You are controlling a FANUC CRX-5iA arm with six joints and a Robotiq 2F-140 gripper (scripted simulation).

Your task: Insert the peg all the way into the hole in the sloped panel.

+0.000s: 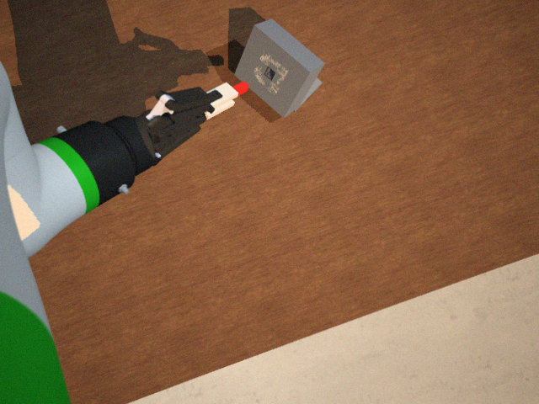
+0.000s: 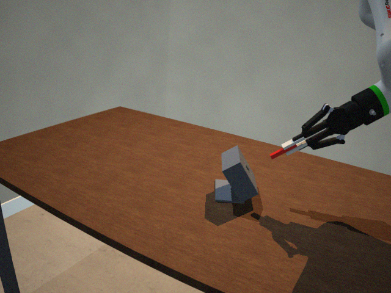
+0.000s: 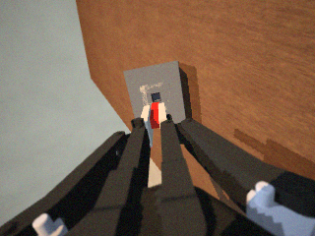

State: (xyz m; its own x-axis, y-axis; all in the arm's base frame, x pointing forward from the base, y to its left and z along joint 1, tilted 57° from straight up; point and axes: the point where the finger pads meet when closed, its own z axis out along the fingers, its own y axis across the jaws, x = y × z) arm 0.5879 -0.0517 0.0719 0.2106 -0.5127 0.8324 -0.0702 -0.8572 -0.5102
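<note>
A brown table (image 2: 95,163) fills most of the exterior view. Right of centre on it stands a grey sloped panel (image 2: 238,176), with a small dark hole (image 1: 269,73) in its face. At the right edge, above the table, the gripper (image 2: 295,145) is clamped on a red peg (image 2: 292,146). Its red tip (image 2: 277,153) points at the panel, apparently short of the hole.

Bright overhead light, hard-edged shadows
</note>
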